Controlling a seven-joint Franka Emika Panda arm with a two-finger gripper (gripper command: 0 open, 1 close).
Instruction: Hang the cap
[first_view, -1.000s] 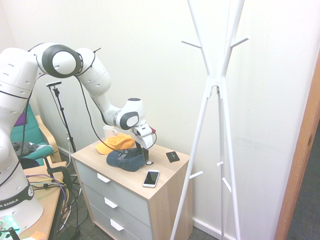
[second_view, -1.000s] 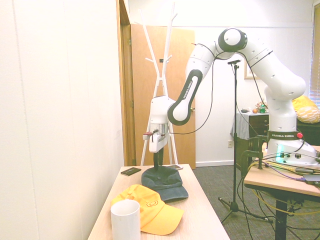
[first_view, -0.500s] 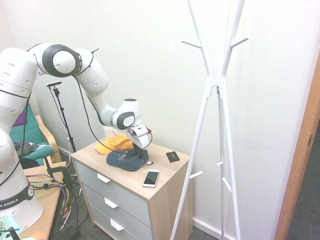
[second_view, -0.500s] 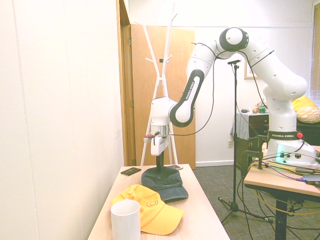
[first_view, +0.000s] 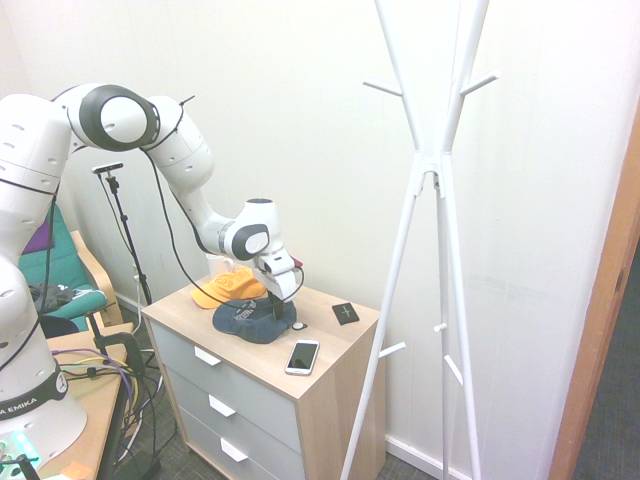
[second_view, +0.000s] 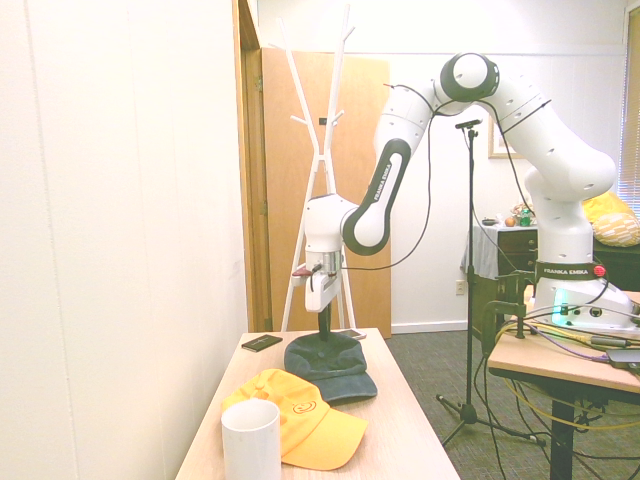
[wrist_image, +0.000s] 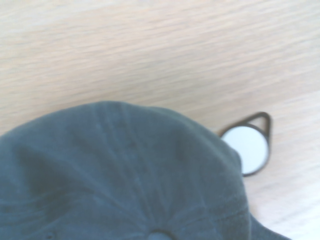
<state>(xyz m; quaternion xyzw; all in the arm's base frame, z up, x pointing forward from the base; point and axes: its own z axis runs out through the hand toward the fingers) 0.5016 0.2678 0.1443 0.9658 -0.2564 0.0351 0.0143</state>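
So the white robot arm's two-finger gripper is pointing straight down with its fingers pressed together, pinching the crown of the dark navy-blue fabric baseball cap. That cap is sitting on top of the light wood chest of drawers with grey drawer fronts, roughly in the middle of the top.

Right next to it, touching or slightly overlapping its edge, lies an orange-yellow fabric cap with a little smiley on the front. A white cylindrical mug stands just beside the yellow cap, on the side away from the navy one.

On the other side of the navy cap there's a white smartphone lying flat near the front edge of the chest, and a small flat black square thing closer to the wall. The wrist view shows the navy crown filling the lower left of the shot, with a small round white tag in a dark teardrop-shaped frame lying on the wood just beside the cap's edge.

The tall white metal coat stand with angled pegs stands on the floor beside the chest, well apart from the cap.
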